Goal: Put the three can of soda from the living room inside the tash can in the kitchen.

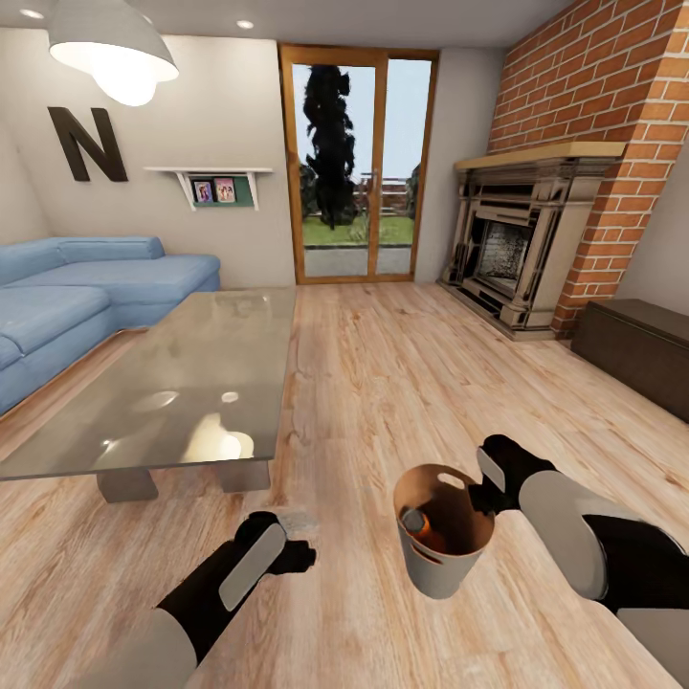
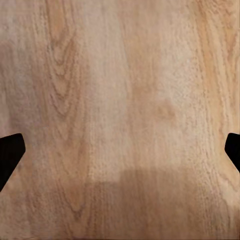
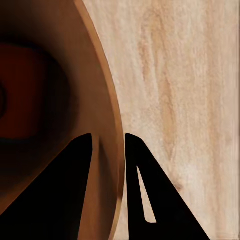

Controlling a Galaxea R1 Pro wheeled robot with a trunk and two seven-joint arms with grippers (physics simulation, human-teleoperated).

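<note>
Pinching the tash can (image 1: 442, 555) rim – right fingers (image 3: 75, 190) narrow, left fingers (image 2: 10, 155) wide, soda can (image 1: 421, 529) inside.

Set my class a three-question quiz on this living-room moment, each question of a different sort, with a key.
1. True or false: the right gripper pinches the bin by its rim.
2. What lies inside the bin? A) an orange can B) a photo frame C) a brick
3. Fill in: the left gripper is ____, with wooden floor beneath it.

Key: 1 true; 2 A; 3 open
</note>
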